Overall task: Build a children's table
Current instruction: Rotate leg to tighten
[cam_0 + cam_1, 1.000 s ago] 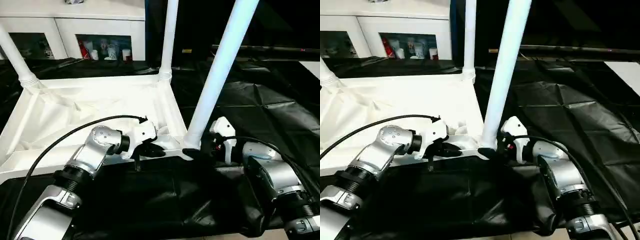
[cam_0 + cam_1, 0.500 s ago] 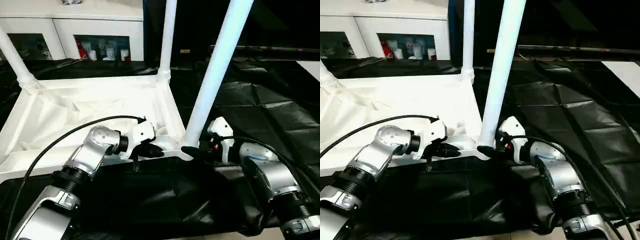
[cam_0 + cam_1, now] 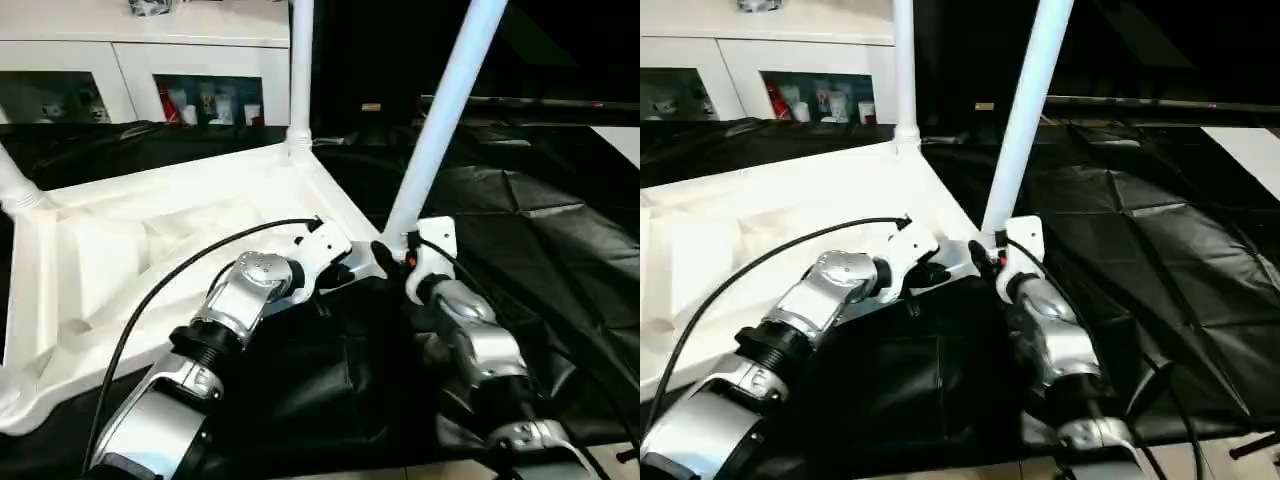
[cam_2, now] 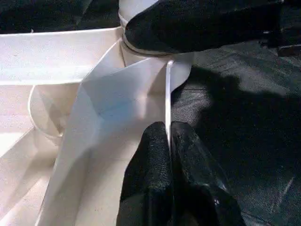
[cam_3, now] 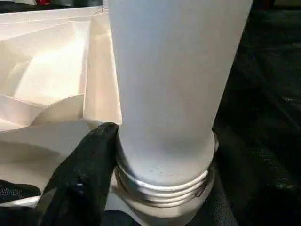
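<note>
Gripping leg (image 3: 440, 110) (right gripper (image 3: 392, 256)).

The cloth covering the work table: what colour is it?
Black cloth, glossy and creased; it shows best in the left eye view.

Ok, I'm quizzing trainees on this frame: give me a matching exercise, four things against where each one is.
1 left gripper
2 right gripper
3 near leg
4 cabinet

a far back
b shut on the tabletop's rim
c at the near leg's base
d standing at the tabletop's corner

Pairs: 1-b, 2-c, 3-d, 4-a
</note>
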### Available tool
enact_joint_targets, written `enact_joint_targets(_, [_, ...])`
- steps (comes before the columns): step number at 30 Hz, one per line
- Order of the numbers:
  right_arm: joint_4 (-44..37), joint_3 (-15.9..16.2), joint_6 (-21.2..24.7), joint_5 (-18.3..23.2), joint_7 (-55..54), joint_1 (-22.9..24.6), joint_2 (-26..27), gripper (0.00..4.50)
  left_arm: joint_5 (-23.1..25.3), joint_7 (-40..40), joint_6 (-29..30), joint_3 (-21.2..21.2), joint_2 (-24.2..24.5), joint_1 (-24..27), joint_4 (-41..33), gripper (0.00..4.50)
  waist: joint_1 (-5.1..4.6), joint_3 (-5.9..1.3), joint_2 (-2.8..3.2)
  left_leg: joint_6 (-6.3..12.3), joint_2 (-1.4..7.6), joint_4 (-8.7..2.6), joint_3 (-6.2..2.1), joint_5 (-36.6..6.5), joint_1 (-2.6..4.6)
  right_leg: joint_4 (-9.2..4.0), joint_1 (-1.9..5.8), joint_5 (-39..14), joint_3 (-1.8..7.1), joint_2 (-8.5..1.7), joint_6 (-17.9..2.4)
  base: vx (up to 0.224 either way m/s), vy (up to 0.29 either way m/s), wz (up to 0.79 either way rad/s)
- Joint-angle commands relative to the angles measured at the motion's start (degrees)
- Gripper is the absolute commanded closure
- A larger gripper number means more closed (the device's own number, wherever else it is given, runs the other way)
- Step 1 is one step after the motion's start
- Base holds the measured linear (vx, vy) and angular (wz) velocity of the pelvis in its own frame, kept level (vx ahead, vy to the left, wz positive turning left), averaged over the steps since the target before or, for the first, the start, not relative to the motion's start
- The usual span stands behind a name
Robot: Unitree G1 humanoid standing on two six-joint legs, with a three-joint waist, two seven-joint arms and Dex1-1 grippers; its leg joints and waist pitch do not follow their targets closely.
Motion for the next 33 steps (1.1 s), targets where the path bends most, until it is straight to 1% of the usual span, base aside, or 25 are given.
enact_joint_targets(1, [1.79, 1.23, 1.04, 0.46, 2.36, 0.72, 0.45, 1.0, -0.4, -1.09, -0.95, -1.16, -1.27, -0.16, -0.23, 4.5, -0.06, -3.03, 0.39, 0.16, 2.45, -4.38, -1.09, -12.19, 0.81, -4.7, 2.01, -9.27, 3.0, -4.16, -11.14, 0.0, 0.0, 0.0])
enact_joint_targets(2, [1.34, 1.3, 0.9, 0.55, 3.43, 0.69, -0.28, 0.71, -0.45, -1.54, -1.26, -1.07, -0.75, -0.05, -0.28, 4.5, -0.03, -3.07, 0.37, 0.35, 2.44, -4.32, -1.06, -12.01, 0.77, -4.69, 2.05, -8.89, 3.0, -4.21, -11.3, 0.0, 0.0, 0.0])
enact_joint_targets(3, [1.09, 1.34, 0.82, 0.59, 4.0, 0.67, -0.66, 0.71, -0.48, -1.78, -1.42, -1.03, -0.48, 0.01, -0.31, 4.5, 0.22, -3.17, -0.04, 0.83, 2.44, -4.24, -1.08, -10.56, 0.56, -4.43, 2.36, -7.52, 2.96, -4.26, -11.41, 0.0, 0.0, 0.0])
enact_joint_targets(5, [0.1, 2.2, 0.77, -0.32, 5.71, 0.69, -2.54, 0.59, -0.8, -3.09, -2.73, -0.84, 0.53, 0.32, -0.46, 4.5, 0.22, -3.17, 0.07, 1.56, 2.4, -4.13, -0.97, -9.1, 0.46, -4.23, 2.37, -5.56, 2.93, -4.16, -11.67, 0.0, 0.0, 0.0])
enact_joint_targets(6, [-0.36, 2.74, 0.61, -1.02, 6.41, 0.69, -3.55, 0.59, -1.0, -3.82, -3.2, -0.7, 1.05, 0.45, -0.51, 4.5, 0.28, -3.13, -0.03, 1.9, 2.41, -4.12, -1.0, -8.67, 0.43, -4.21, 2.38, -5.07, 2.9, -4.23, -11.9, 0.0, 0.0, 0.0])
enact_joint_targets(8, [-3.23, 4.5, 1.31, -1.7, 12.04, 1.68, -7.79, 0.59, -1.62, -7.33, -5.39, -0.54, 3.36, 1.37, -1.11, 4.5, 0.35, -3.16, -0.15, 2.38, 2.35, -3.99, -0.9, -8.08, 0.4, -4.19, 2.54, -4.74, 2.9, -4.18, -11.87, 0.0, 0.0, 0.0])
enact_joint_targets(9, [-4.73, 4.95, 1.94, -1.15, 15.18, 2.32, -9.44, 0.59, -1.78, -8.39, -5.56, -0.39, 4.29, 1.74, -1.43, 4.5, 0.48, -3.05, -0.2, 2.91, 2.35, -3.97, -0.86, -8.13, 0.36, -4.28, 2.58, -4.97, 2.93, -4.21, -11.65, 0.0, 0.0, 0.0])
enact_joint_targets(10, [-6.65, 5.84, 2.06, -0.53, 19.62, 3.35, -11.75, 0.59, -2.35, -10.69, -7.0, -0.32, 5.59, 2.37, -2.08, 4.5, 0.65, -2.94, -0.2, 3.38, 2.41, -4.01, -0.96, -8.85, 0.32, -4.45, 2.67, -6.1, 2.9, -4.31, -11.4, 0.0, 0.0, 0.0])
enact_joint_targets(11, [-7.79, 6.39, 2.02, -0.14, 22.33, 3.99, -13.12, 0.59, -2.74, -12.13, -7.93, -0.27, 6.36, 2.75, -2.5, 4.5, 0.71, -3.04, -0.19, 3.46, 2.52, -3.95, -0.94, -8.81, 0.36, -4.39, 2.7, -6.09, 2.95, -4.41, -11.34, 0.0, 0.0, 0.0])
enact_joint_targets(12, [-7.79, 6.39, 2.02, -0.14, 22.33, 3.99, -13.12, 0.59, -2.74, -12.13, -7.93, -0.27, 6.36, 2.75, -2.5, 4.5, 0.56, -2.94, -0.26, 3.67, 2.51, -4.02, -0.87, -8.83, 0.29, -4.38, 2.55, -6.27, 2.99, -4.3, -11.43, 0.0, 0.0, 0.0])
enact_joint_targets(13, [-9.71, 7.02, 2.38, 1.05, 27.43, 5.24, -15.62, 0.59, -3.94, -16.33, -8.61, -0.38, 8.35, 3.89, -4.31, 4.5, 0.56, -2.95, -0.14, 3.72, 2.42, -4.03, -0.91, -9.1, 0.31, -4.41, 2.53, -6.8, 2.91, -4.29, -11.52, 0.0, 0.0, 0.0])
enact_joint_targets(14, [-10.24, 7.08, 2.04, 1.4, 28.99, 5.63, -16.5, 0.59, -4.7, -18.79, -8.61, -0.57, 9.43, 4.65, -5.72, 4.5, 0.48, -2.98, -0.18, 3.78, 2.6, -4.04, -0.99, -9.17, 0.26, -4.33, 2.55, -7.07, 2.89, -4.36, -11.78, 0.0, 0.0, 0.0])
enact_joint_targets(15, [-10.24, 7.08, 2.04, 1.4, 28.99, 5.63, -16.5, 0.59, -4.7, -18.79, -8.61, -0.57, 9.43, 4.65, -5.72, 4.5, 0.46, -2.99, -0.08, 3.7, 2.72, -4.07, -0.97, -9.3, 0.36, -4.31, 2.45, -7.04, 2.92, -4.4, -12.1, 0.0, 0.0, 0.0])
enact_joint_targets(16, [-10.65, 7.2, 1.5, 1.71, 30.46, 5.94, -17.42, 0.59, -5.51, -21.31, -8.77, -0.79, 10.5, 5.42, -7.1, 4.5, 0.28, -2.93, 0.02, 3.51, 2.73, -4.11, -0.96, -9.66, 0.42, -4.33, 2.25, -7.56, 2.88, -4.32, -12.66, 0.0, 0.0, 0.0])
enact_joint_targets(19, [-10.41, 6.86, 1.48, 2.26, 31.04, 5.72, -17.81, 0.59, -5.48, -22.66, -9.42, -1.04, 11.87, 6.16, -7.8, 4.5, 0.13, -2.87, 0.09, 3.15, 2.79, -4.21, -0.98, -10.26, 0.44, -4.34, 2.17, -8.01, 2.91, -4.28, -13.0, 0.0, 0.0, 0.0])
enact_joint_targets(20, [-10.06, 7.06, 1.36, 2.24, 31.48, 5.46, -17.99, 0.59, -5.35, -22.95, -9.61, -0.98, 12.44, 6.36, -7.75, 4.5, 0.09, -2.9, -0.24, 2.92, 2.79, -4.18, -0.9, -10.34, 0.53, -4.32, 2.11, -8.03, 2.9, -4.22, -13.07, 0.0, 0.0, 0.0])
enact_joint_targets(22, [-9.76, 7.21, 1.36, 2.36, 31.83, 5.2, -17.95, 0.59, -5.11, -23.04, -9.96, -0.78, 12.95, 6.49, -7.49, 4.5, 0.21, -2.95, -0.09, 2.87, 2.75, -4.15, -0.89, -9.53, 0.54, -4.14, 2.13, -7.2, 2.93, -4.26, -13.17, 0.0, 0.0, 0.0])
enact_joint_targets(23, [-9.77, 7.2, 1.47, 2.46, 31.92, 5.18, -17.91, 0.59, -5.06, -23.05, -10.03, -0.71, 13.0, 6.5, -7.43, 4.5, 0.18, -2.95, -0.24, 2.92, 2.72, -4.12, -0.86, -9.42, 0.52, -4.15, 2.14, -6.99, 2.94, -4.26, -13.15, 0.0, 0.0, 0.0])
enact_joint_targets(26, [-10.03, 7.15, 1.77, 3.45, 33.72, 5.16, -17.4, 0.59, -5.1, -23.39, -10.33, -0.5, 13.32, 6.84, -7.55, 4.5, 0.31, -2.98, -0.27, 3.22, 2.68, -4.03, -0.82, -8.65, 0.46, -4.07, 2.24, -6.72, 2.97, -4.39, -13.07, 0.0, 0.0, 0.0])
enact_joint_targets(28, [-10.17, 7.17, 1.7, 3.95, 35.05, 5.28, -17.18, 0.59, -5.18, -23.71, -10.31, -0.53, 13.49, 7.14, -7.94, 4.5, 0.25, -2.97, -0.43, 3.5, 2.7, -3.99, -0.8, -8.47, 0.39, -4.01, 2.24, -6.48, 2.97, -4.33, -13.1, 0.0, 0.0, 0.0])
enact_joint_targets(29, [-10.41, 7.41, 1.04, 4.26, 36.34, 5.54, -17.11, 0.59, -5.27, -23.91, -10.21, -0.57, 13.55, 7.32, -8.3, 4.5, 0.32, -2.95, -0.33, 3.59, 2.72, -3.98, -0.78, -8.43, 0.49, -4.06, 2.15, -6.72, 2.99, -4.38, -13.11, 0.0, 0.0, 0.0])
enact_joint_targets(31, [-10.62, 7.57, 1.02, 4.43, 36.98, 5.69, -17.2, 0.59, -5.32, -23.99, -10.16, -0.63, 13.56, 7.36, -8.45, 4.5, 0.38, -2.93, -0.31, 3.55, 2.77, -4.02, -0.78, -8.59, 0.53, -4.06, 2.11, -7.09, 2.96, -4.32, -13.11, 0.0, 0.0, 0.0])
enact_joint_targets(32, [-10.72, 7.68, 0.98, 4.54, 37.31, 5.77, -17.31, 0.59, -5.34, -23.97, -10.17, -0.68, 13.53, 7.36, -8.46, 4.5, 0.38, -2.91, -0.4, 3.5, 2.76, -4.01, -0.75, -8.71, 0.52, -4.09, 2.1, -7.27, 2.97, -4.31, -13.07, 0.0, 0.0, 0.0])
enact_joint_targets(33, [-10.84, 7.75, 0.99, 4.66, 37.49, 5.86, -17.42, 0.59, -5.32, -24.03, -10.2, -0.78, 13.54, 7.36, -8.46, 4.5, 0.44, -2.95, -0.3, 3.39, 2.78, -4.03, -0.78, -8.65, 0.55, -4.05, 2.14, -7.27, 2.96, -4.35, -13.04, 0.0, 0.0, 0.0])
